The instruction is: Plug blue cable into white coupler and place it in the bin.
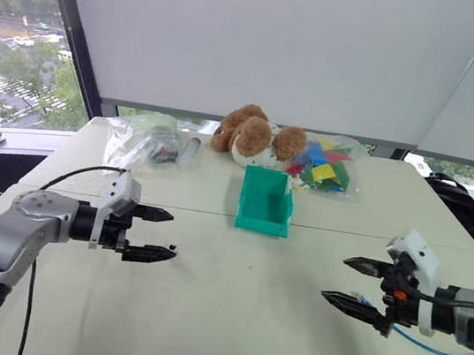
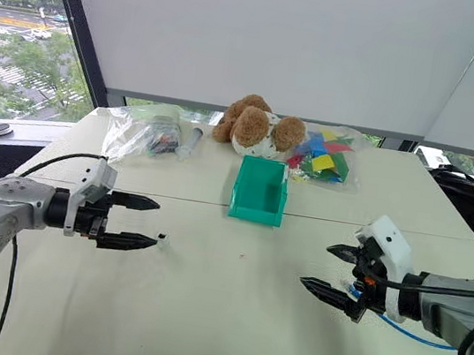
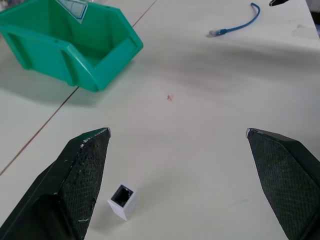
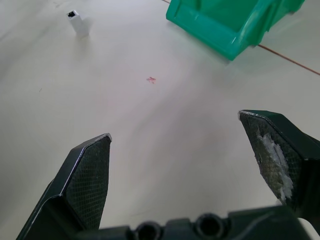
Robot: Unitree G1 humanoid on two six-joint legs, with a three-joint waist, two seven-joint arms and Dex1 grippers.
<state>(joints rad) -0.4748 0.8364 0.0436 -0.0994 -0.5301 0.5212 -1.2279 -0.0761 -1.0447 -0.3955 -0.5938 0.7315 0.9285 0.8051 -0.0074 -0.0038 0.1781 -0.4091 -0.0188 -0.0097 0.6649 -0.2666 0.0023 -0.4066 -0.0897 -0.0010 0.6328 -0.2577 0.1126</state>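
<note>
The teal-green bin (image 1: pixel 262 221) stands empty at the table's middle, ahead of both arms. The tiny white coupler (image 3: pixel 122 201) stands upright on the table just beside the lower finger of my left gripper (image 1: pixel 173 236), which is open and holds nothing. It also shows far across the table as the white coupler (image 4: pixel 77 22) in the right wrist view. The blue cable (image 3: pixel 235 27) lies loose on the table on the right, its plug end pointing toward the middle. My right gripper (image 1: pixel 334 278) hovers open over that plug end, empty; the cable (image 1: pixel 426 346) trails out from under the right wrist.
A plush dog (image 1: pixel 256 136) sits behind the bin. A clear bag of coloured pieces (image 1: pixel 328 166) lies to its right, and another clear bag (image 1: pixel 148 142) and a tube (image 1: pixel 189 148) to its left. A seam crosses the table (image 1: pixel 242 321) under the front of the bin.
</note>
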